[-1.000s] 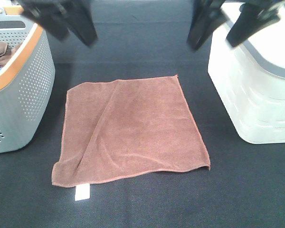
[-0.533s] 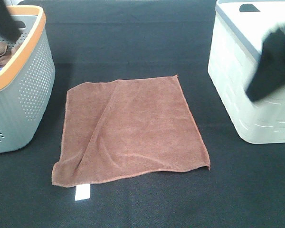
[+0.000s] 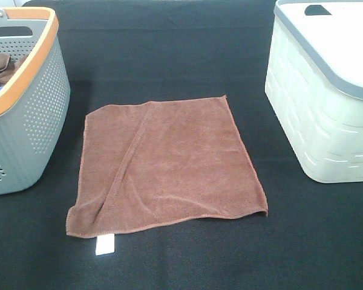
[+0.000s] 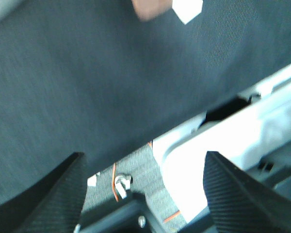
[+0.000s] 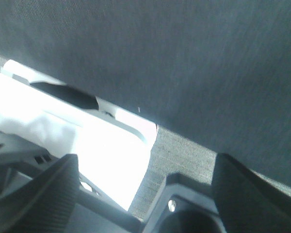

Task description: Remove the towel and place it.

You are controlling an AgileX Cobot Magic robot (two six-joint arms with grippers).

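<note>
The towel [image 3: 169, 166], a reddish-brown square cloth, lies spread flat on the black table, with its small white tag [image 3: 104, 244] at the near left corner. Neither gripper shows in the exterior high view. In the left wrist view my left gripper [image 4: 143, 160] is open over the table's edge with nothing between its fingers; a blurred corner of the towel [image 4: 150, 8] and its tag [image 4: 186, 8] show far from it. My right gripper [image 5: 146, 160] is open too, holding nothing, above the table's edge with no towel in its view.
A grey perforated basket with an orange rim [image 3: 36, 115] stands at the left and holds a bunched-up brown cloth [image 3: 3, 66]. A white basket with a grey rim [image 3: 314, 127] stands at the right. The towel lies between them.
Both arms hung over the far side of the table a second ago, swung out over the baskets, and are now gone from the exterior view. The towel has not moved.
</note>
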